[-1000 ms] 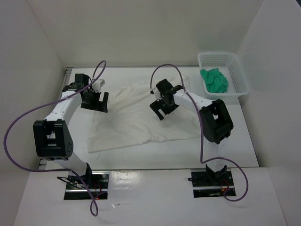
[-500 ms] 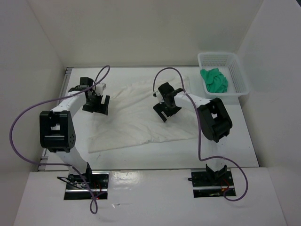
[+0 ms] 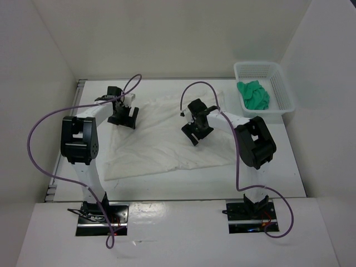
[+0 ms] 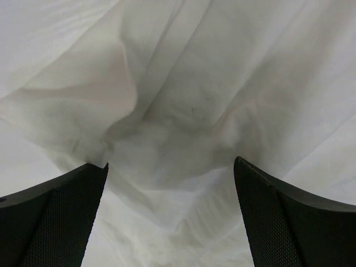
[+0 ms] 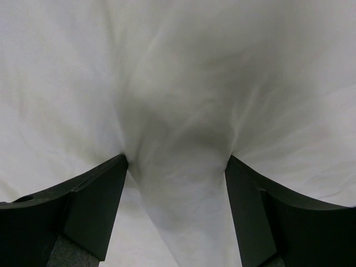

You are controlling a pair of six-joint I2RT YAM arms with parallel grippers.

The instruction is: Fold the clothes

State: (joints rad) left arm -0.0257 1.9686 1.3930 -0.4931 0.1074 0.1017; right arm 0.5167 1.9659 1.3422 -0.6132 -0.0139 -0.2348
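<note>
The clothes (image 3: 161,142), one large white wrinkly garment, lie spread on the table between both arms. My left gripper (image 3: 123,118) is down at the garment's far left corner. In the left wrist view that gripper (image 4: 171,162) is open, its fingers wide apart over rumpled fabric (image 4: 183,83). My right gripper (image 3: 194,132) presses onto the garment right of its middle. In the right wrist view it (image 5: 177,158) is open, and a ridge of fabric (image 5: 178,183) bunches up between its two fingers, which dig into the cloth.
A white mesh basket (image 3: 282,92) stands at the far right corner with a small green cloth (image 3: 253,94) in it. White walls enclose the table on the left, back and right. Purple cables loop above both arms.
My left gripper has moved right and farther back onto the garment's corner. The right gripper has shifted only slightly, and its jaws have narrowed, gathering fabric between them.
</note>
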